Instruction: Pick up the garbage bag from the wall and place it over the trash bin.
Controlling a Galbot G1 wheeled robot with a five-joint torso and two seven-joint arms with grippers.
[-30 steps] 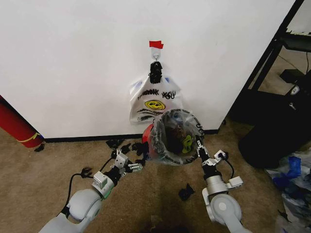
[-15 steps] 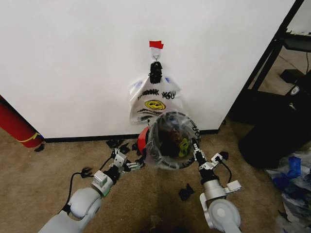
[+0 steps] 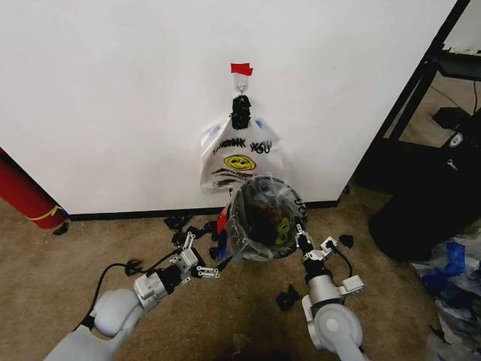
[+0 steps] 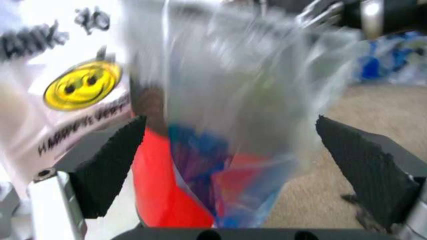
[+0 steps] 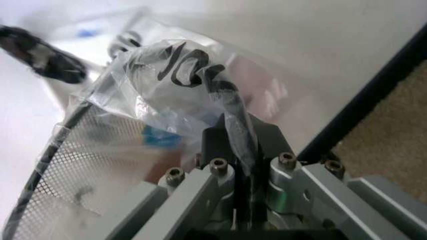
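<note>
The trash bin (image 3: 263,209) is a round black mesh bin with a red base (image 4: 157,185), tilted in front of the wall (image 3: 113,98). The see-through garbage bag (image 3: 242,239), with blue patches (image 4: 200,155), lies over its rim. My right gripper (image 3: 301,235) is at the bin's right rim, shut on a bunched fold of the garbage bag (image 5: 193,75). My left gripper (image 3: 200,262) is low at the bin's left, open. In the left wrist view the bag and red base lie between the left gripper's (image 4: 230,125) spread pads (image 4: 107,170).
A white "THANK YOU" smiley bag (image 3: 240,156) hangs from a hook under red tape (image 3: 241,69). Black scraps (image 3: 288,298) litter the carpet. A red cylinder (image 3: 26,195) leans at the left. A black rack (image 3: 421,83) and dark bulk (image 3: 425,203) stand right.
The bin and bag have shifted slightly left and toward me with the right gripper. My left arm has drawn back a little from the bin.
</note>
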